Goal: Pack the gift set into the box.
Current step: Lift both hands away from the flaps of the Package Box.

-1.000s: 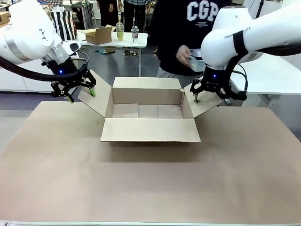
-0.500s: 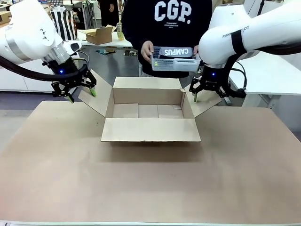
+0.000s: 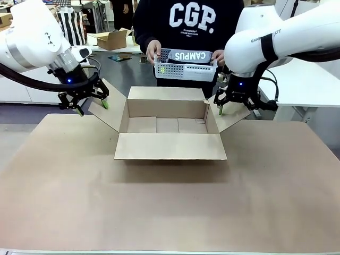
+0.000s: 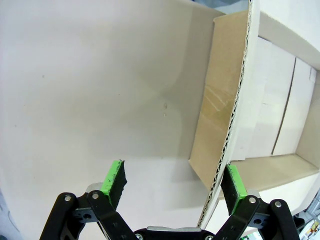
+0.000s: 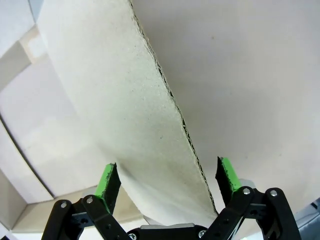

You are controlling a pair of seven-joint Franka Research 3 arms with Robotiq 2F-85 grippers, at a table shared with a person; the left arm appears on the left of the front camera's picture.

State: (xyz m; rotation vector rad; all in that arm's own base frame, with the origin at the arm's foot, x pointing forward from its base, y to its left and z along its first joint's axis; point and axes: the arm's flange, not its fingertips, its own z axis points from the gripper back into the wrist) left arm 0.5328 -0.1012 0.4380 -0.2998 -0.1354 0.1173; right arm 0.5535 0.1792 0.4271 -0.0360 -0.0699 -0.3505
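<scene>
The box point(image 3: 169, 133), a large brown carton, stands open at mid-table with its four flaps spread. My left gripper point(image 3: 92, 109) is open astride the left flap point(image 3: 106, 114). In the left wrist view that gripper point(image 4: 172, 185) has the flap's corrugated edge point(image 4: 235, 120) right by one green pad point(image 4: 233, 186). My right gripper point(image 3: 234, 109) is open astride the right flap point(image 3: 229, 119); in the right wrist view the flap point(image 5: 125, 100) runs between the gripper's point(image 5: 170, 180) fingers. A person holds the gift set point(image 3: 185, 64), a white perforated basket with an item marked CAMPUS in it, in both hands above the box's far side.
Brown paper covers the table point(image 3: 170, 212), with free room in front of the box. Behind the person, a white table carries a small cardboard box point(image 3: 111, 38) and cups point(image 3: 135, 36). Another white table point(image 3: 303, 85) stands at the right.
The person has brought the basket from the right, near my right arm, to the middle above the box's far edge, now in both hands. Neither arm has moved.
</scene>
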